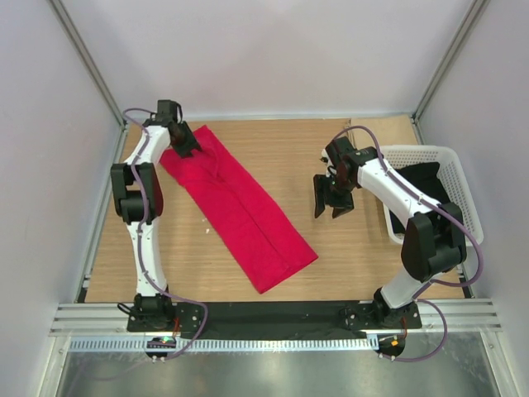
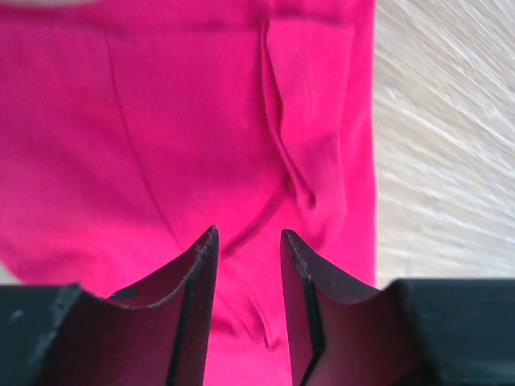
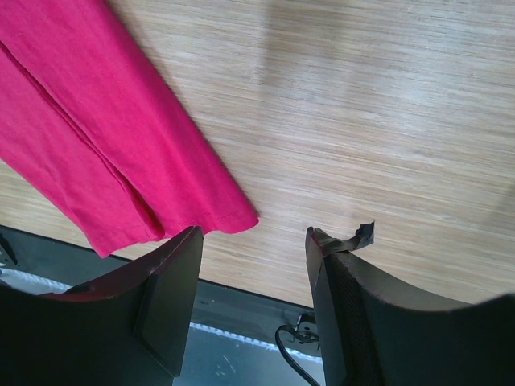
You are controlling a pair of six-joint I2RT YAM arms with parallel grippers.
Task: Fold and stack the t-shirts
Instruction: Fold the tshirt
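On the table (image 1: pixel 347 265): the red t-shirt (image 1: pixel 235 207) lies folded lengthwise into a long strip, slanting from the far left toward the near middle.
At the strip's far end: the left gripper (image 1: pixel 185 149) sits low over the cloth with its jaws parted; the wrist view shows nothing pinched between them.
Over bare wood: the right gripper (image 1: pixel 332 198) hangs wide and empty, well apart from the shirt's near end.
By the right edge: a white basket (image 1: pixel 417 151) holds something dark; whether it is a shirt I cannot tell.
Risk, far end: a raised crease runs just ahead of the left fingers; pinching only that top layer would likely pull the lengthwise fold open.
Risk, near end: if only one end is lifted, the strip may drag and skew, leaving a crooked fold.
Risk, stacking: a loose fold could spill apart when carried.
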